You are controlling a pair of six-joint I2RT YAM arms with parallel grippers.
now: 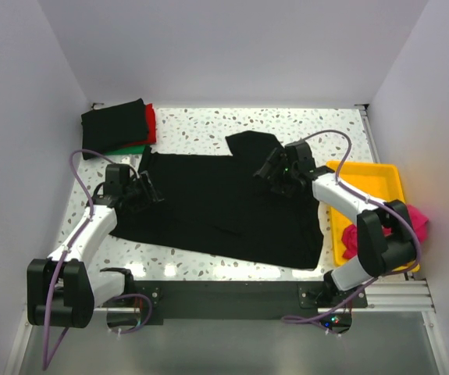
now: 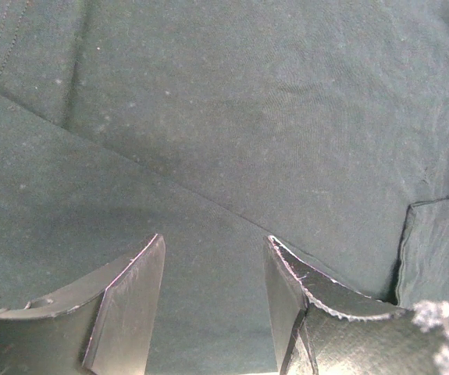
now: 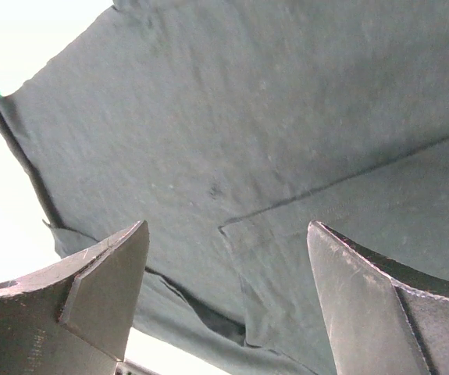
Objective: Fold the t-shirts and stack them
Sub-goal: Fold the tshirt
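Note:
A black t-shirt [image 1: 216,207] lies spread on the speckled table, one sleeve folded in at its far right corner [image 1: 251,144]. My left gripper [image 1: 147,191] hovers over the shirt's left edge, open, with only flat black cloth [image 2: 224,117] showing between its fingers [image 2: 130,305]. My right gripper [image 1: 275,170] is over the folded sleeve, jaws wide apart and holding nothing; the sleeve hem [image 3: 326,211] lies under it. At the back left a folded black shirt [image 1: 115,125] tops a red [image 1: 151,121] and a green one [image 1: 134,148]. A magenta-pink shirt [image 1: 419,219] sits bunched in the tray.
The yellow plastic tray [image 1: 365,176] stands at the right edge, close to the right arm. White walls enclose the table on three sides. A black rail [image 1: 224,293] carrying both arm bases runs along the near edge.

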